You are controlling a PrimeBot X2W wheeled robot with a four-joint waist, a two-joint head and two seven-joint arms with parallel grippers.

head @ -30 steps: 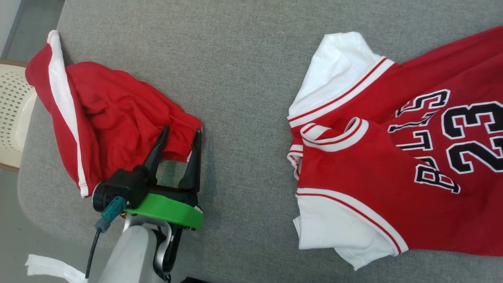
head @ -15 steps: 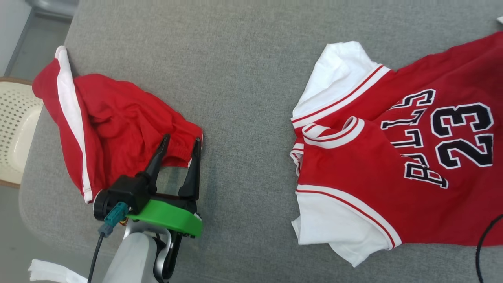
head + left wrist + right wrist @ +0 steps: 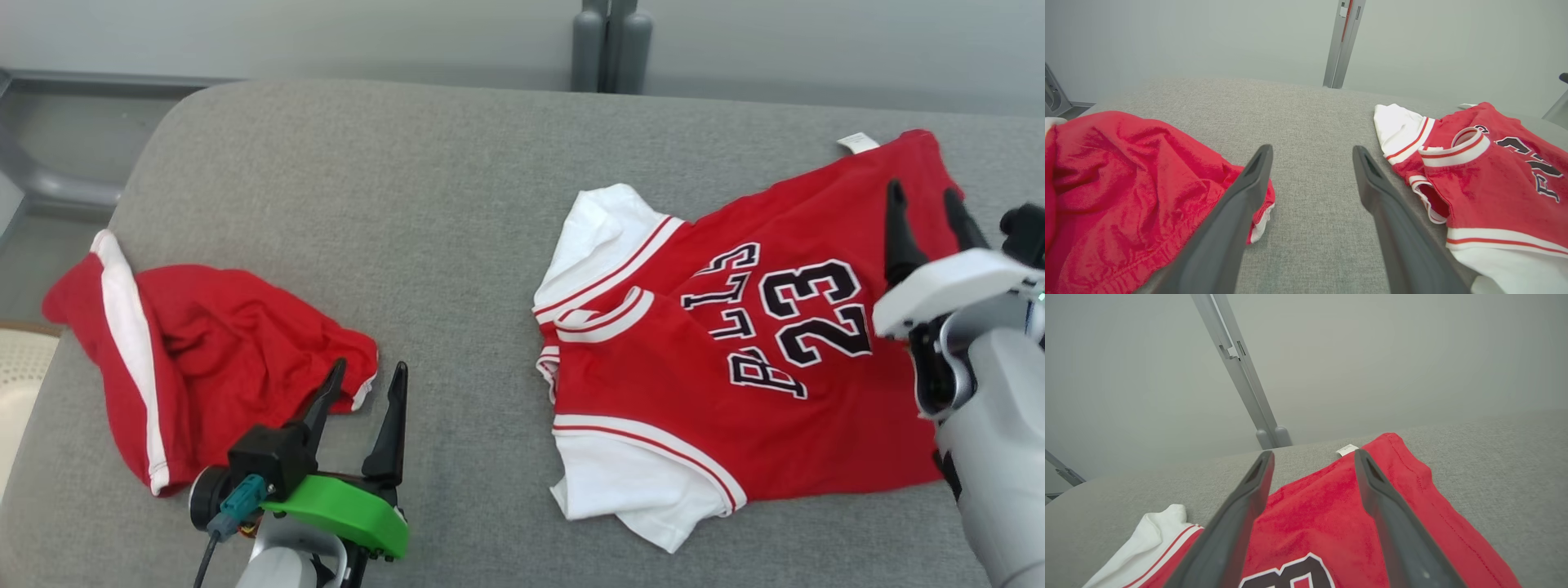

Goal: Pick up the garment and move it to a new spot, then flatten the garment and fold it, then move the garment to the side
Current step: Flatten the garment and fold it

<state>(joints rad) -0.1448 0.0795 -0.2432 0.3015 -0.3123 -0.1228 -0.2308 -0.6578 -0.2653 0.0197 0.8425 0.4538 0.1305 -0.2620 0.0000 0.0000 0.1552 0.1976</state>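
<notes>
A grey fabric-covered table carries crumpled red shorts (image 3: 212, 343) near its left edge and a jersey (image 3: 694, 384) toward its right.

Seen from above, a grey fabric-covered table (image 3: 424, 204) holds two garments, well apart. On the left lies a crumpled pair of red shorts with a white side stripe (image 3: 212, 351). On the right a red basketball jersey with white sleeves and black "BULLS 23" lettering (image 3: 653, 384) lies spread out, a small white label (image 3: 856, 143) at its far corner. The left end effector (image 3: 369, 367), fingers apart, sits beside the shorts' hem. The right end effector (image 3: 922, 192), fingers apart, is over the jersey's lower part
</notes>
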